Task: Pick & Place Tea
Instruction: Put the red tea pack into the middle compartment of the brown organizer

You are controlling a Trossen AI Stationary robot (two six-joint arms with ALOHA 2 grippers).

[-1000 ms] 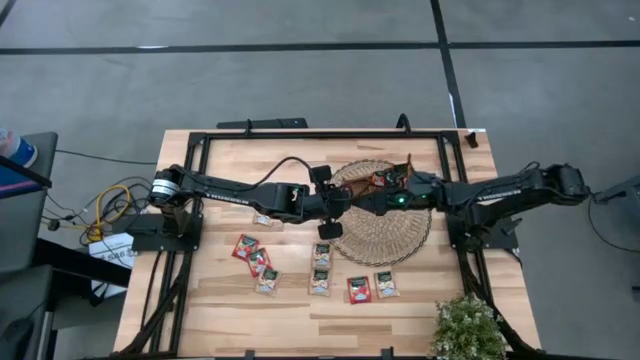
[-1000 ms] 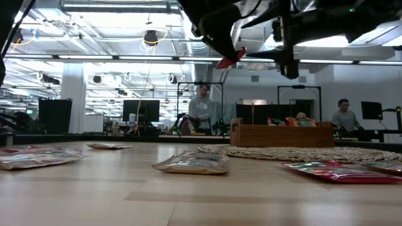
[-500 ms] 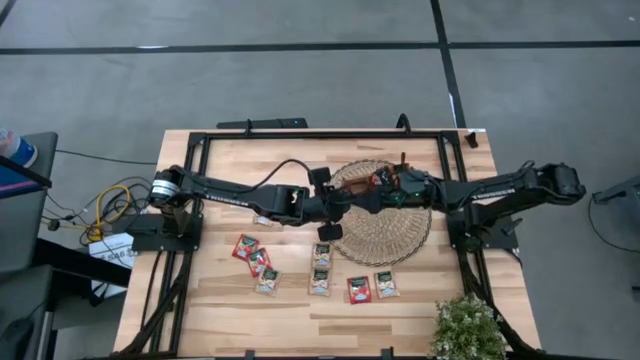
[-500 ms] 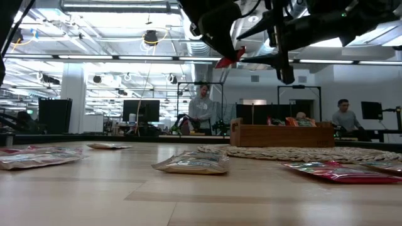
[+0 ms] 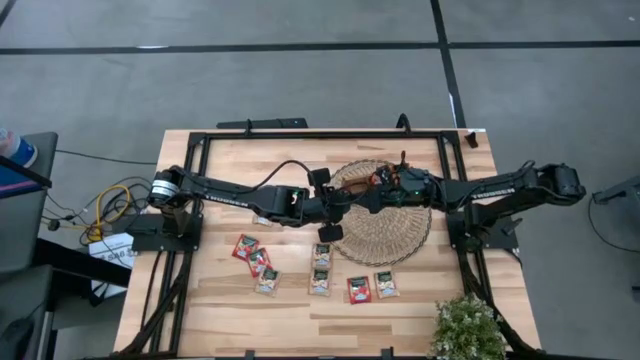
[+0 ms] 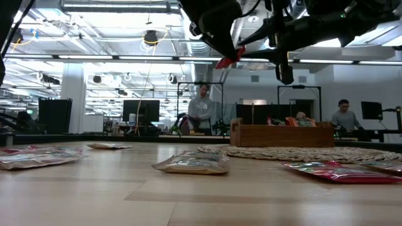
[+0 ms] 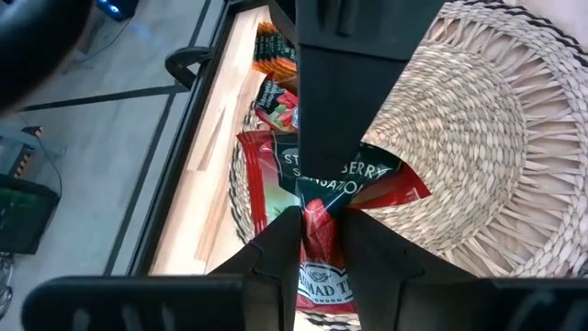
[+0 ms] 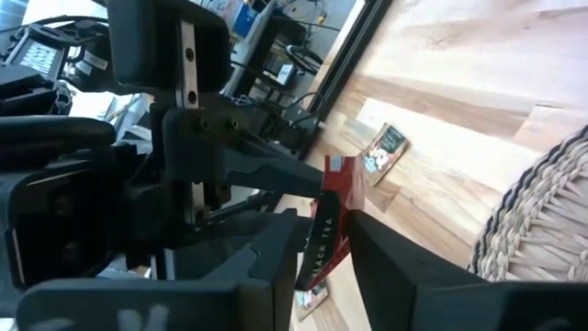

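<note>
red tea sachet (image 7: 317, 207) aloft, others (image 5: 320, 283) on table

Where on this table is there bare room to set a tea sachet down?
Bare wood lies along the far edge behind the wicker mat, and at the near left corner beside the red sachet. It is crowded along the near row of sachets and mid-table, where both arms meet.

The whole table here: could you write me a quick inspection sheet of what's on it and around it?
Surface: wooden table, black frame.
Job's things: red sachet held in the air by both grippers above the wicker mat; seven sachets lie in front, one under the left arm; wooden tray holds more.
Clutter: potted plant.
Grippers: left gripper shut on the red sachet; right gripper closing on it too.
Cables: yellow and black bundle off the left edge.
Surroundings: office, two people far behind.
</note>
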